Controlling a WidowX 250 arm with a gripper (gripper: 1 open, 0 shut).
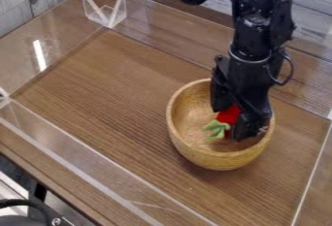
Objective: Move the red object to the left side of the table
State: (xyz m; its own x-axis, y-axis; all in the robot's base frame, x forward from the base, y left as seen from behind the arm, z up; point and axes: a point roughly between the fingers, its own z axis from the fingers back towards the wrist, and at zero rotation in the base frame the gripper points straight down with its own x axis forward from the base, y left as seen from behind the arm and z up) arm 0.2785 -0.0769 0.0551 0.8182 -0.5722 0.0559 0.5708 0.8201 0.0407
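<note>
One red object (228, 117) in one wooden bowl (195, 139), between the gripper's fingers (238, 125).

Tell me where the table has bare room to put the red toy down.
The table is bare left of the wooden bowl, out to the clear walls. The right is crowded: the gripper hangs in the bowl over the red toy.

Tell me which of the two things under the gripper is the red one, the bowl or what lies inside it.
The red object lying inside the wooden bowl: small, bright red with a green leafy end. The bowl is pale wood, far larger.
</note>
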